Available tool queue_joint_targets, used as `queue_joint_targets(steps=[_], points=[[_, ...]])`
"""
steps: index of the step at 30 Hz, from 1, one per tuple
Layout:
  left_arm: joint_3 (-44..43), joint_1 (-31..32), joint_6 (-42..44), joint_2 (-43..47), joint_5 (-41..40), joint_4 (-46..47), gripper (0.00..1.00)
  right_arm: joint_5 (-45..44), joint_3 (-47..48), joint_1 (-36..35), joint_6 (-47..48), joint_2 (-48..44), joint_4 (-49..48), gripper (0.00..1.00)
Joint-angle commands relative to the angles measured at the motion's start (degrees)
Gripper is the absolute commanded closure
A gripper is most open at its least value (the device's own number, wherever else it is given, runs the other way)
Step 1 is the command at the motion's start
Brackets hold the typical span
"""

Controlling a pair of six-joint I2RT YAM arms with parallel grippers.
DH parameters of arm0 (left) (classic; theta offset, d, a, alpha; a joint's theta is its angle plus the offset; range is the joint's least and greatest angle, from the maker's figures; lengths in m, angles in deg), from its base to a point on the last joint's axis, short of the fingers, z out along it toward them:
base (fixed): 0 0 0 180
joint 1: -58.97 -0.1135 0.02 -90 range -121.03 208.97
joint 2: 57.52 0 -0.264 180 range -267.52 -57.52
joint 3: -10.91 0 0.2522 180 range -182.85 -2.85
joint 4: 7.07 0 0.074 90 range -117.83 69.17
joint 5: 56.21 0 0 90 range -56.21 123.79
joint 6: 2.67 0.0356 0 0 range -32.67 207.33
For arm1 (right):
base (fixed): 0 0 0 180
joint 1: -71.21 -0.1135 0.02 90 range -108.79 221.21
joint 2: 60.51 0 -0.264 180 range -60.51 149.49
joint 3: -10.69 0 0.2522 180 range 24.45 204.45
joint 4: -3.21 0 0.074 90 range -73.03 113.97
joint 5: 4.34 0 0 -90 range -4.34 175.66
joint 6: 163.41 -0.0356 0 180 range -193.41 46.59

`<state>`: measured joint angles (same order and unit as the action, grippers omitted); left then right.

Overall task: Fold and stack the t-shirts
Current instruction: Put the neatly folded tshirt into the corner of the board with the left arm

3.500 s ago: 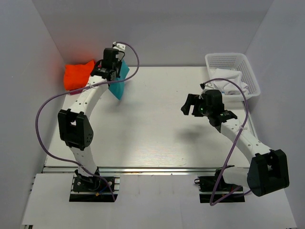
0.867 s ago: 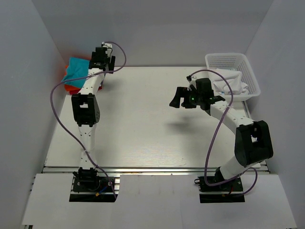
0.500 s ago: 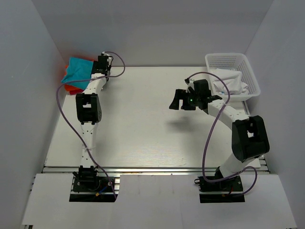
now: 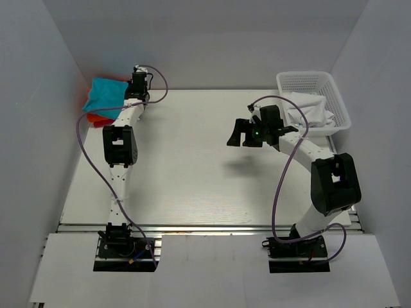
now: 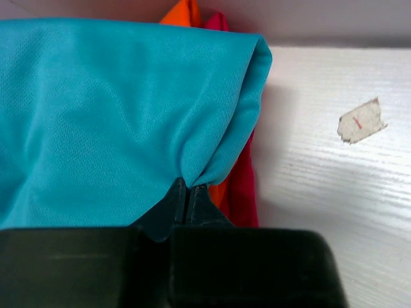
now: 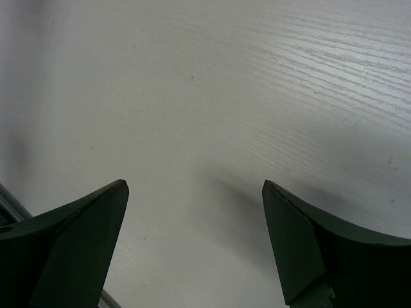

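The folded teal-blue t-shirt [image 4: 106, 93] lies on top of the orange t-shirt [image 4: 96, 119] at the table's far left corner. In the left wrist view the teal shirt [image 5: 109, 115] covers the orange shirt [image 5: 182, 13] and the red shirt [image 5: 243, 186], which show only as edges. My left gripper [image 4: 128, 92] [image 5: 188, 192] is shut on a pinch of the teal shirt's edge. My right gripper [image 4: 238, 133] [image 6: 196, 187] is open and empty, held above the bare table right of centre.
A white mesh basket [image 4: 314, 83] with white cloth [image 4: 308, 109] in it stands at the far right. A small scrap of tape [image 5: 361, 120] lies on the table beside the stack. Grey walls close in the left, back and right sides.
My left gripper carried the teal shirt from above the table to the far left and laid it over the orange one. My right gripper sank and moved a little left.
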<state>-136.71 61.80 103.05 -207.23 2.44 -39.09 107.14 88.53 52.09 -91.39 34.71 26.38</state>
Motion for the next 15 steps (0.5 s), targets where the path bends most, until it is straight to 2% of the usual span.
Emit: queue_joint_targets(steps=[1,4,10,15], points=[[-0.62,-0.46,-3.5,4.34,-1.96,3.76,1.0,1.03,2.55,0.3,0.49,0.06,0.26,0.1],[-0.61,-1.78,-7.63,5.56,-0.37,5.24,1.0,0.76,2.64,0.3,0.66,0.23,0.69,0.1],[-1.4,-2.83,-9.4,5.66,-1.78,8.86,1.0,0.41,3.69,0.3,1.45,0.84,1.58,0.1],[-1.93,-4.06,-12.03,3.38,1.2,9.38,1.0,-0.29,3.86,0.3,1.63,1.28,2.45,0.1]])
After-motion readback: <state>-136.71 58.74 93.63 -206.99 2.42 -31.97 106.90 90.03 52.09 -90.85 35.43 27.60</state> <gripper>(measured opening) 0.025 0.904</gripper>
